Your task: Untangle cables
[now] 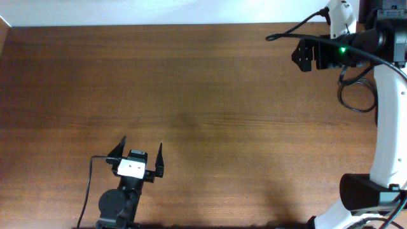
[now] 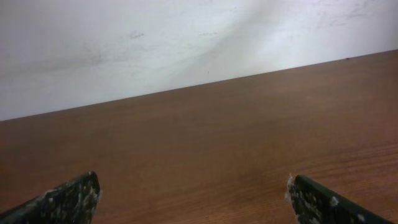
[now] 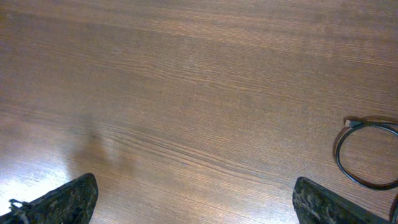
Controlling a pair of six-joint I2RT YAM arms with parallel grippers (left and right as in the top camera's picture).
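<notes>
Both hands are spread wide with nothing in them: left hand [image 1: 142, 145] sits at the near-left of the worktop [image 1: 203, 95], right hand [image 3: 194, 196] hangs over the far-right corner. One cable [image 3: 337, 152] you can see is a thin black loop with a small plug end. It lies flat on the worktop at the right edge of the right wrist view, clear of both fingers.

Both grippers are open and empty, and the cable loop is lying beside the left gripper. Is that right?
Not quite. The cable loop lies beside the right gripper, not the left gripper. The right wrist view shows it. Both grippers are open and empty, as you said.
</notes>
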